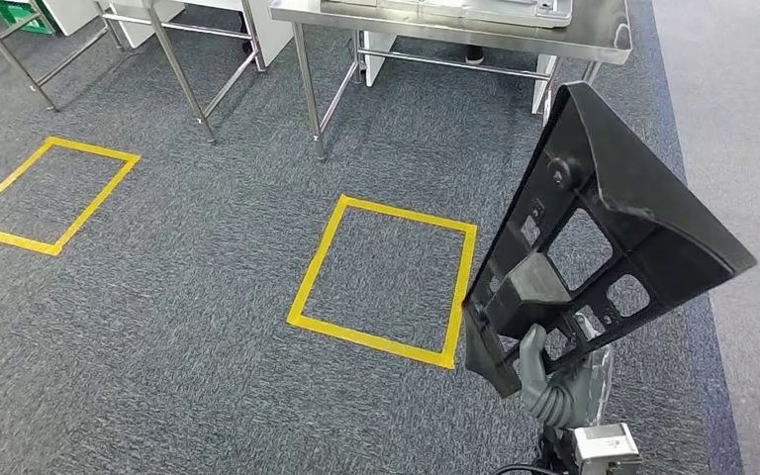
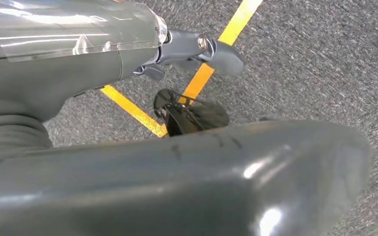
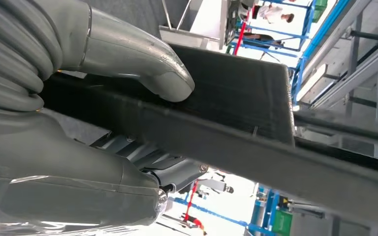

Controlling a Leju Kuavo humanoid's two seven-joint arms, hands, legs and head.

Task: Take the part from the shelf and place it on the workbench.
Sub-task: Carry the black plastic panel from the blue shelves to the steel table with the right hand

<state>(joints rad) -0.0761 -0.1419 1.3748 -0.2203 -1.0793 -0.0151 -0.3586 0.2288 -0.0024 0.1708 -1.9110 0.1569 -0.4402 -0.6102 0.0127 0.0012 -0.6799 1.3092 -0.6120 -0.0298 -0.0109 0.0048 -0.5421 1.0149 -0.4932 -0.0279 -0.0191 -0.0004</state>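
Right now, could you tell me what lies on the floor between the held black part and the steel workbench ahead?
In the head view, only grey carpet lies between the black part, held by the right hand, and the workbench. The yellow tape square sits off to the side.

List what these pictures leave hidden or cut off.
- Right hand: in the head view the black part covers most of its fingers.
- Workbench: its top is cut by the head view's upper edge, so what lies on it is unclear.
- Left hand: its own grey cover hides most of its fingers.

Grey carpet floor (image 1: 188,297) bears yellow tape squares (image 1: 384,282), steel workbench (image 1: 594,38)
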